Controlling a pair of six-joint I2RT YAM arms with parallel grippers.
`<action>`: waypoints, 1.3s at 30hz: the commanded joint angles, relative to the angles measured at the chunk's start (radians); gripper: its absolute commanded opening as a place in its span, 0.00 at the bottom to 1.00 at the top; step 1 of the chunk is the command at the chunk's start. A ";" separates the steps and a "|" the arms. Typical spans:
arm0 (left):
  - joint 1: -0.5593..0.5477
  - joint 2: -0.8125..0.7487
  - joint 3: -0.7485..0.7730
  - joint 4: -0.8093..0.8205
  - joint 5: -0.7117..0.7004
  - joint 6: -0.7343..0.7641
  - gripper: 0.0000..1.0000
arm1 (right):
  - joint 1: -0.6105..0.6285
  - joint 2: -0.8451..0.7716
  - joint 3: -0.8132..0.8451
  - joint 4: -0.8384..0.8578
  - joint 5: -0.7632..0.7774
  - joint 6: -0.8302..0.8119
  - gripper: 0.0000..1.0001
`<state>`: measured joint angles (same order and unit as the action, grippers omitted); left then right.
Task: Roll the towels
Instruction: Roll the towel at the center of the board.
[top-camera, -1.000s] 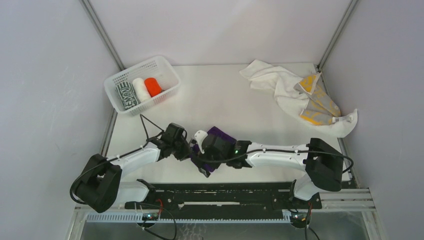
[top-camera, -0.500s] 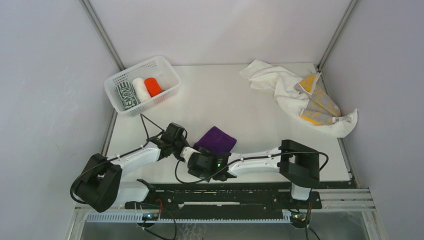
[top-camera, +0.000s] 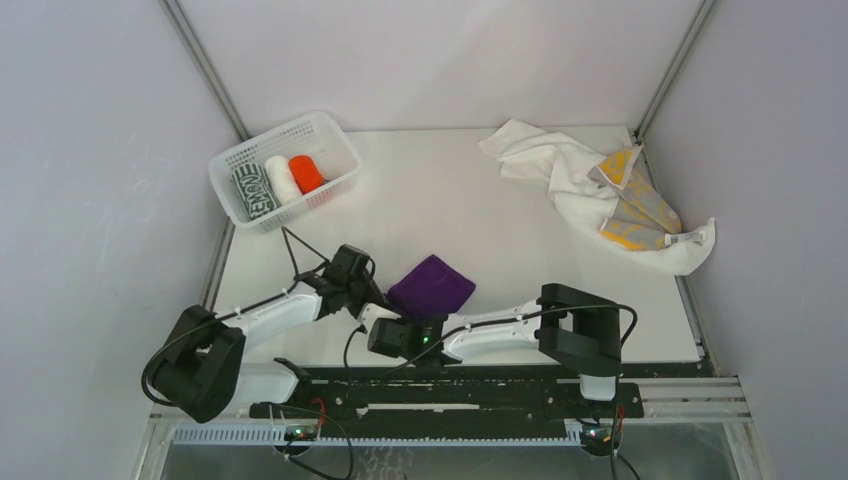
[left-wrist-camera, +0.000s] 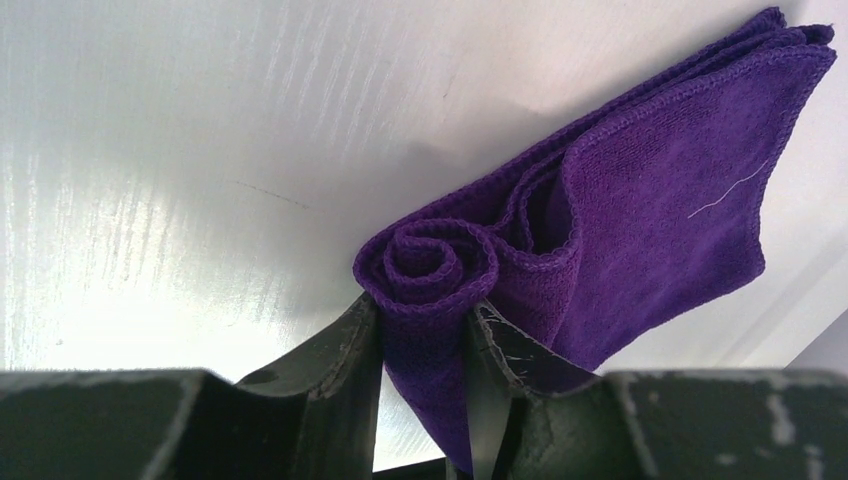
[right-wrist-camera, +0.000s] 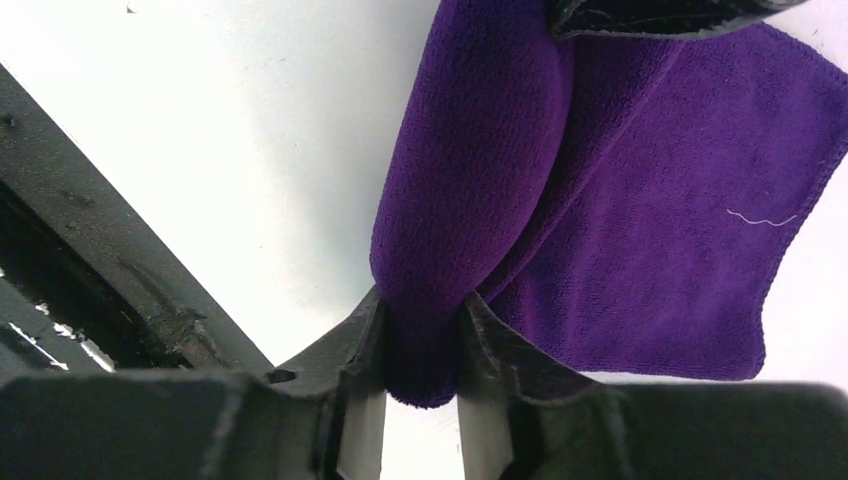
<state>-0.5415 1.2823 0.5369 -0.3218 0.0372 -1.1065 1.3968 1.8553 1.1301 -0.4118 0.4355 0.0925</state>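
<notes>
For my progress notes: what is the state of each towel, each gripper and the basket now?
Purple towel: partly rolled.
Left gripper: shut on purple towel.
Right gripper: shut on purple towel.
Basket: holds three rolls.
Dark patterned towel: rolled, in basket.
White rolled towel: in basket.
Orange towel: rolled, in basket.
Loose white towel: unrolled, crumpled.
Yellow-and-grey towel: unrolled, crumpled.

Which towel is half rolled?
The purple towel, gripped at its rolled edge by the left tool and right tool. Three rolls in the basket are finished; white towel and yellow-grey towel lie loose.
</notes>
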 joint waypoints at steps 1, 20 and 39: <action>-0.006 -0.029 0.015 -0.075 -0.051 0.005 0.39 | -0.024 0.006 -0.007 -0.052 -0.027 0.068 0.21; 0.008 -0.326 -0.068 0.000 -0.016 -0.087 0.76 | -0.534 -0.258 -0.470 0.619 -1.134 0.308 0.03; -0.052 -0.040 -0.018 0.289 0.100 -0.106 0.71 | -0.828 0.163 -0.748 1.543 -1.412 0.958 0.04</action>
<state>-0.5819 1.2095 0.4805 -0.1154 0.1104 -1.2022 0.5995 1.9442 0.4137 1.0111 -0.9588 0.9321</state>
